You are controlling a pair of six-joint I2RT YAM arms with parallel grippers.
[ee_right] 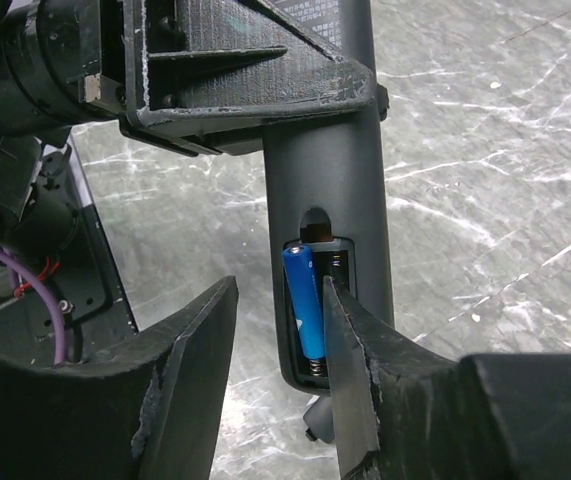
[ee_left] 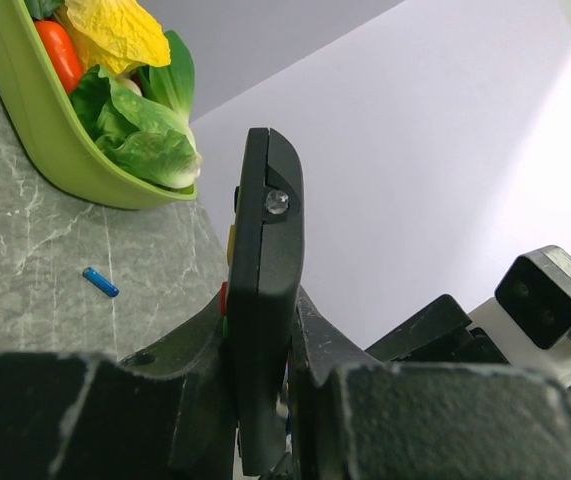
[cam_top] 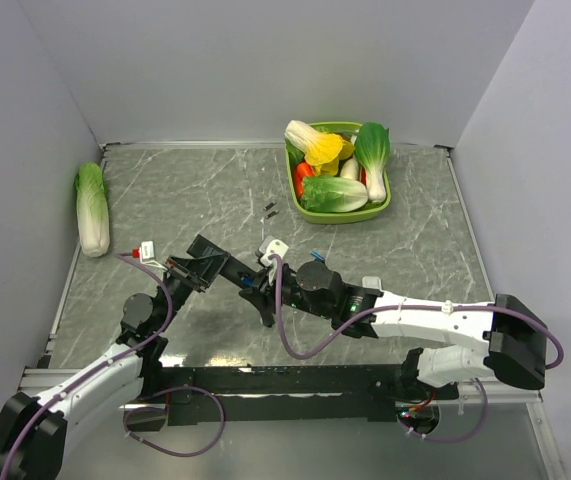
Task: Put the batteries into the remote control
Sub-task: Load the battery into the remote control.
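step: one bright-blue cylindrical battery [ee_right: 305,312] sits in slim black remote [ee_right: 325,190] | left tool [ee_left: 265,390] clamps remote | right tool [ee_right: 277,372] spread | next, likely: fetch second battery [ee_left: 100,282] off desk [ee_left: 35,230]

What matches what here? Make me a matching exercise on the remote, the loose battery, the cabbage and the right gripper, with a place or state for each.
1 remote
2 loose battery
3 cabbage
4 right gripper

A by the left wall
B open
C clamped in the left gripper
D bare on the table

Pairs: 1-C, 2-D, 3-A, 4-B.
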